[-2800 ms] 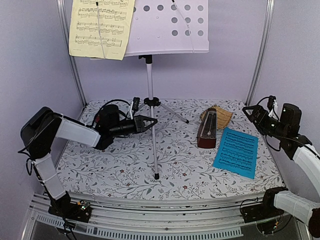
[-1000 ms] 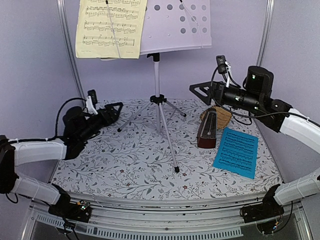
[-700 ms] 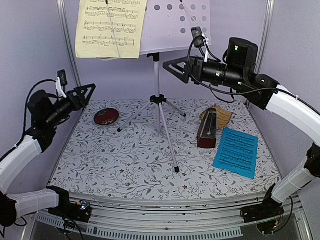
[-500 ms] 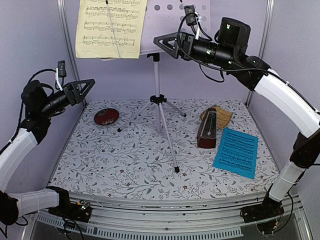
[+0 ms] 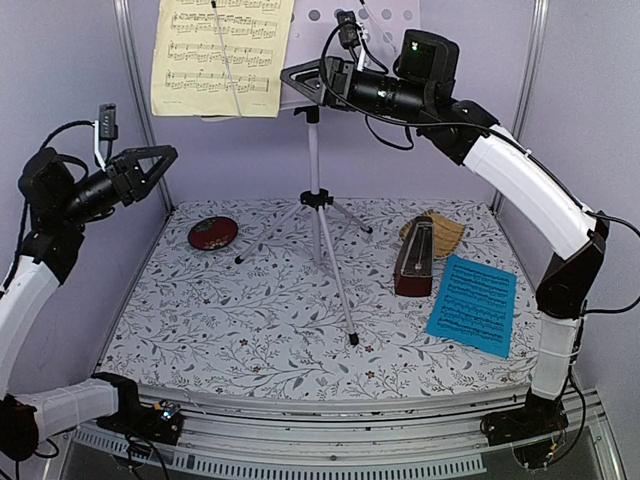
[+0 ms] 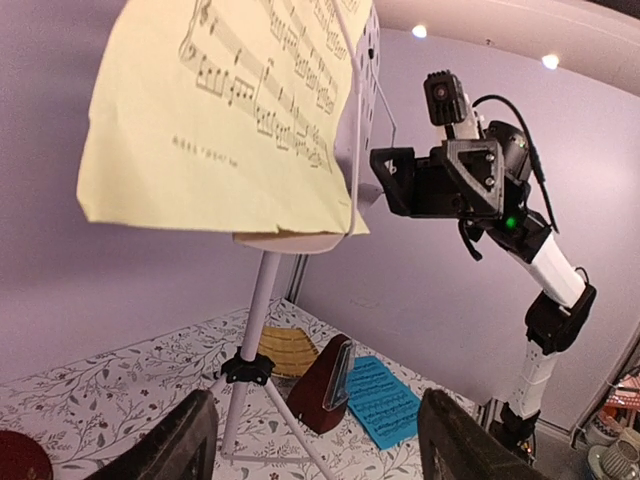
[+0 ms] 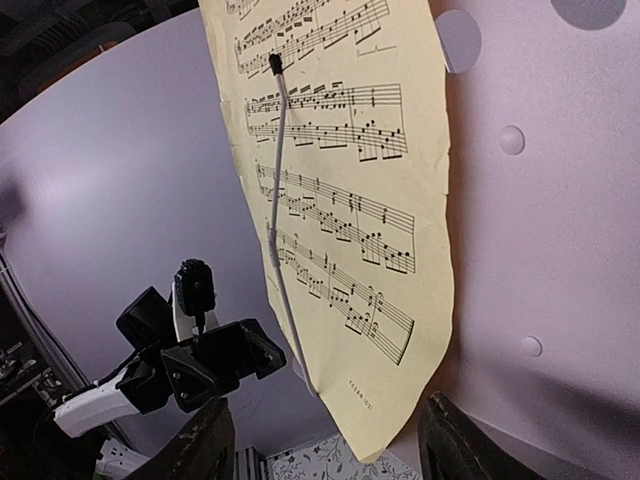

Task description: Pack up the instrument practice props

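Right wrist view showed the sheet (image 7: 340,200) on the desk (image 7: 540,200), pinned under a wire (image 7: 278,200). It looked light, floppy and easily torn, best pinched at its free lower corner. Left gripper (image 5: 158,167) and right gripper (image 5: 296,82) hung open, empty.

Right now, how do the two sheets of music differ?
Colour: one is a cream sheet, the other a blue sheet. The cream sheet hangs upright on the music stand's desk, held by a wire arm. The blue sheet lies flat on the table beside the metronome. Both carry printed staves.
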Motion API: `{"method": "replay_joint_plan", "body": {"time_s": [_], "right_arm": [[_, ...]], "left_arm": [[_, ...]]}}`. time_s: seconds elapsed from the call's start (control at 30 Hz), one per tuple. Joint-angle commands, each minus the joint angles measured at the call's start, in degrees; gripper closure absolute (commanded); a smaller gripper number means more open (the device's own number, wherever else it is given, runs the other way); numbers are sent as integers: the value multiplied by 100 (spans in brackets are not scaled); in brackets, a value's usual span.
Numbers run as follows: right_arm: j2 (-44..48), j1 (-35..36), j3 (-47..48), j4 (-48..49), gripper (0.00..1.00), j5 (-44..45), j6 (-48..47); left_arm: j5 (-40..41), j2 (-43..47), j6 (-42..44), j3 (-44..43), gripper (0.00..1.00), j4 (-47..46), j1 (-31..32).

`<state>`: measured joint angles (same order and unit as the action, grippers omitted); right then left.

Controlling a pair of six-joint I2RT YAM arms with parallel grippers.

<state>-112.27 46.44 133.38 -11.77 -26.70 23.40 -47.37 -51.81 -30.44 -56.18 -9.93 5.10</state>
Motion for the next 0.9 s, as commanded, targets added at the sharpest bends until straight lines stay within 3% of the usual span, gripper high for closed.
{"method": "replay_joint_plan", "body": {"time_s": [0.0,0.13,0.3,0.43,0.6,0.77,0.87], "right_arm": [[159,34,-282,261,35,-198,4],[600,168,-866,249,32,127,-452],[1389,336,-1890,403,27,478,-978],[2115,339,-2872,718,25,795,-1067],[2844,336,-3797,983,22,1403,-1150],[3447,320,-4727,1093,16,2234,-1181],[3730,223,-5144,1060,14,2457,-1175]], "left_arm": [[369,129,391,-396,27,335,-82],[40,-130,12,-261,27,-348,-114],[87,-354,77,658,35,-1554,-41],[401,-921,307,1250,37,-2647,557],[432,-2212,977,952,37,-3659,1425],[204,-3743,994,250,37,-5015,1750],[61,-4588,927,-357,37,-5357,1848]]}}
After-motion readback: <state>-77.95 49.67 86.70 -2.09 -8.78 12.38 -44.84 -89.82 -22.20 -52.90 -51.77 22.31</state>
